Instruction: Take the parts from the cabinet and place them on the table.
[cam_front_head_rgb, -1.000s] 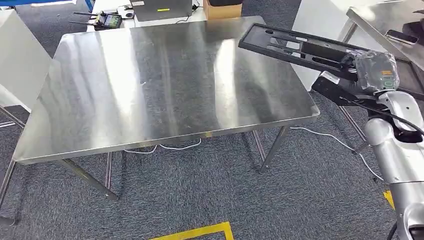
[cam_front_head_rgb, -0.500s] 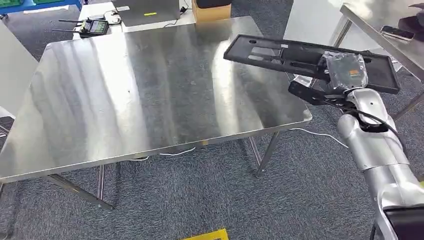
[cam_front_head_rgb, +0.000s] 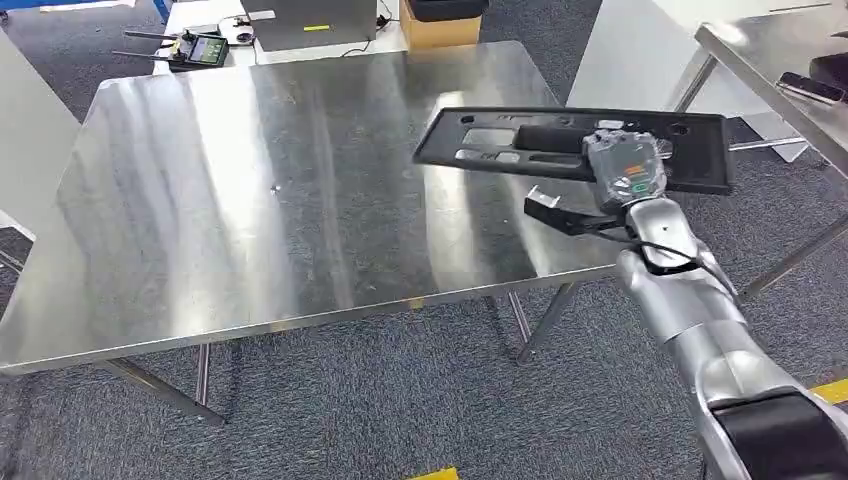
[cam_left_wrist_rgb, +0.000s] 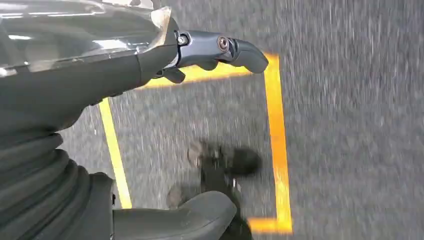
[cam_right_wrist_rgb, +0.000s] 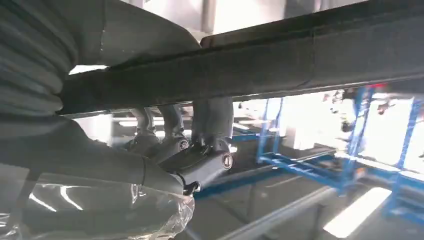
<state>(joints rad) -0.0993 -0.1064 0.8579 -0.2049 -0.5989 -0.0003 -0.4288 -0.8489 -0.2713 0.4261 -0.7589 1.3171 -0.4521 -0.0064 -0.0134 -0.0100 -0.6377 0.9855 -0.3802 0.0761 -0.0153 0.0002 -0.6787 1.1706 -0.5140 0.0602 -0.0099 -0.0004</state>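
A long flat black plastic part (cam_front_head_rgb: 500, 145) with slots hangs level above the right end of the steel table (cam_front_head_rgb: 250, 190). My right hand (cam_front_head_rgb: 625, 170) grips it near its middle, and about half of the part sticks out past the table's right edge. In the right wrist view the fingers (cam_right_wrist_rgb: 200, 145) wrap under the dark part (cam_right_wrist_rgb: 300, 60). My left hand (cam_left_wrist_rgb: 190, 55) hangs by my side over the carpet with its fingers apart and nothing in it.
A second steel table (cam_front_head_rgb: 790, 70) stands at the far right with a dark object on it. Beyond the main table are a laptop (cam_front_head_rgb: 310, 20), a cardboard box (cam_front_head_rgb: 435, 25) and a controller (cam_front_head_rgb: 200, 48). Yellow tape (cam_left_wrist_rgb: 275, 135) marks the grey carpet.
My right arm has carried the black part leftwards from beside the table to above its right end. The camera has also shifted a little.
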